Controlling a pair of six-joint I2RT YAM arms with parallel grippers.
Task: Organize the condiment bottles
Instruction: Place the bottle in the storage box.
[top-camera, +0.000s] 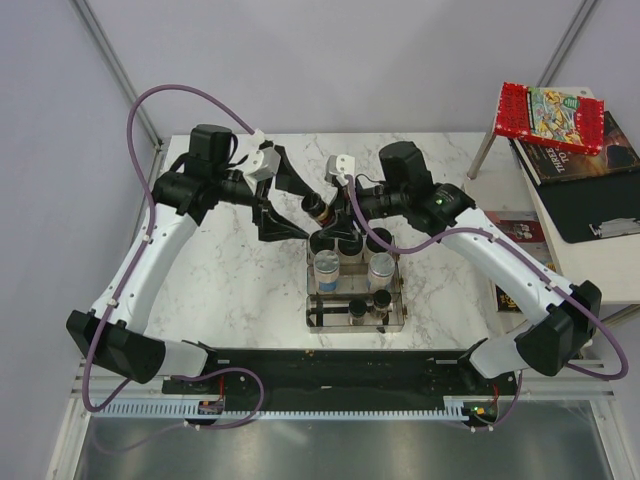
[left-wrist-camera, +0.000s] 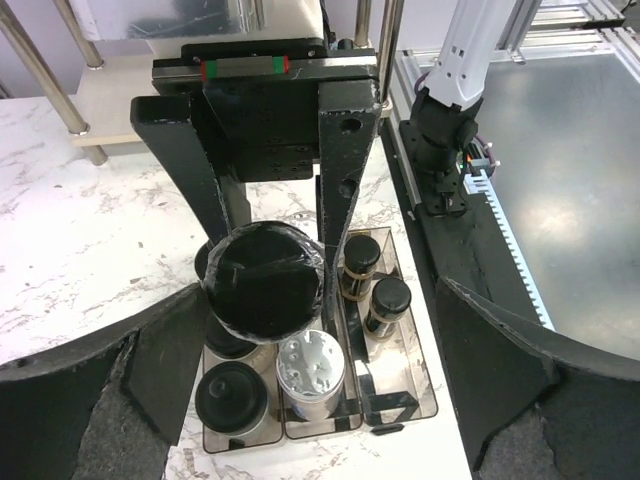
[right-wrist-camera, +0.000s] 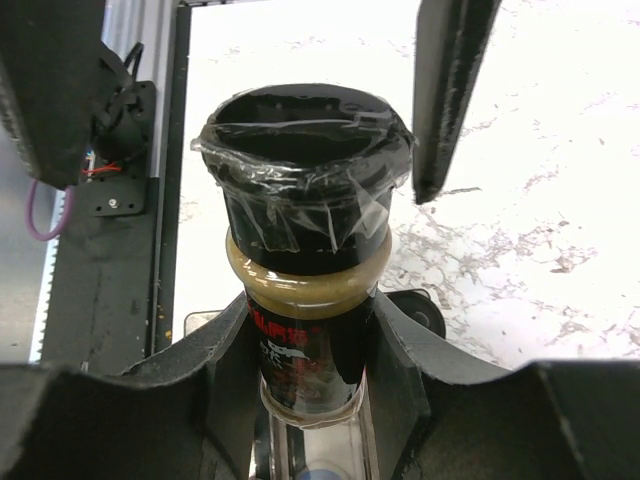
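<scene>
Nearest, rack front: the clear rack sits on the worktop just beyond the arm bases. Two slim dark-capped bottles stand in its near end, centre and right. The near-left space looks free.
Rack middle: two silver-capped bottles stand upright, side by side.
Rack back: three black-lidded jars sit in a row.
Above the back row: a brown spice bottle with a plastic-wrapped black cap is held in the air over the jars. Whether its base touches anything cannot be told.
Long axis: steep but tilted, not upright. The cap points up and leans far-left; the base points down toward the rack.
Right gripper: jaws pinching the spice bottle's body below the neck.
Left gripper: jaws spread wide, one on either side of the cap, gripping nothing.
Risk, tilt: lowered at this lean, the base would likely catch a jar lid or a rack wall and tip a neighbour.
Risk, grip: a one-sided hold below a wrapped neck may let the bottle swivel or slide.
Risk, left jaws: pulling away crooked could clip the cap.
</scene>
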